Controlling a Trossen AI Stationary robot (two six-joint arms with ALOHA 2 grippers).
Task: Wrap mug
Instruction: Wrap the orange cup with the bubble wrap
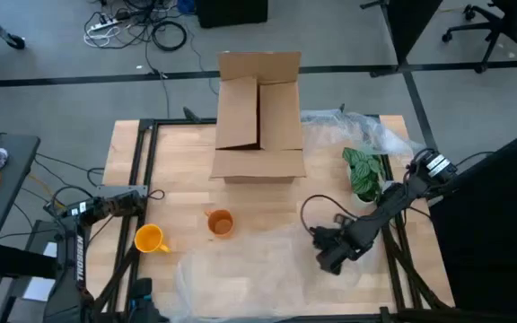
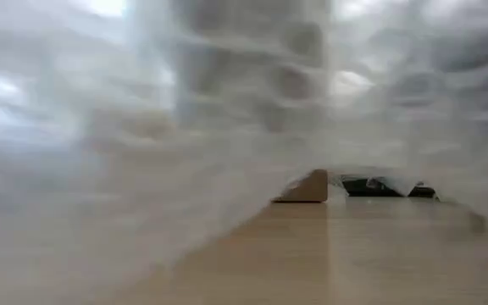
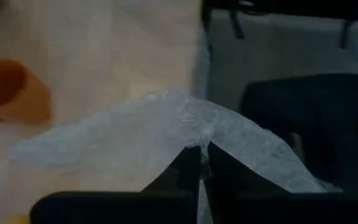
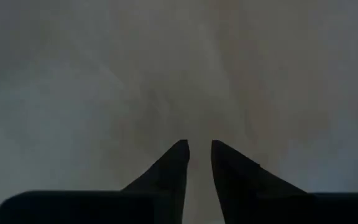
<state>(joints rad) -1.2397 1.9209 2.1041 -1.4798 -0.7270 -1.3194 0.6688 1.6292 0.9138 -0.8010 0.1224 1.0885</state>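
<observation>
Mug (image 1: pixel 150 239): yellow-orange, stands upright on the wooden table (image 1: pixel 187 170) in the lower left of the high view, handle toward the lower right, nothing touching it and no wrap on it

Left gripper (image 3: pixel 201 155): fingers closed down almost together on a fold of the plastic sheet (image 3: pixel 166 127), which rises to a peak at the fingertips and falls away to both sides. Seen partly at the bottom edge of the high view, and in the left wrist view. An orange cup (image 3: pixel 8 90) sits at the left edge of that view, beyond the sheet's end; table edge and grey floor fill the upper right

Right gripper (image 1: pixel 330 256): lower right of the high view, low over the right margin of the plastic sheet (image 1: pixel 240 269), arm running up and right to the table's side. The right wrist view shows only a blurred pale surface ahead; cannot tell how far it is open or whether it has hold of anything

Plastic sheet: clear, crinkled, spread along the lower centre of the high view, between the two arms. In the low view it fills nearly the whole frame (image 2: pixel 142 127)

Orange cup (image 1: pixel 220 222): centre of the high view, right of the mug and apart from it, just above the sheet's upper margin

Cardboard box (image 1: pixel 258 117): upper centre, flaps open; one corner (image 2: pixel 307 188) shows under the sheet in the low view

Green leaf-patterned item (image 1: pixel 362 170): right of the box, above the right gripper
</observation>
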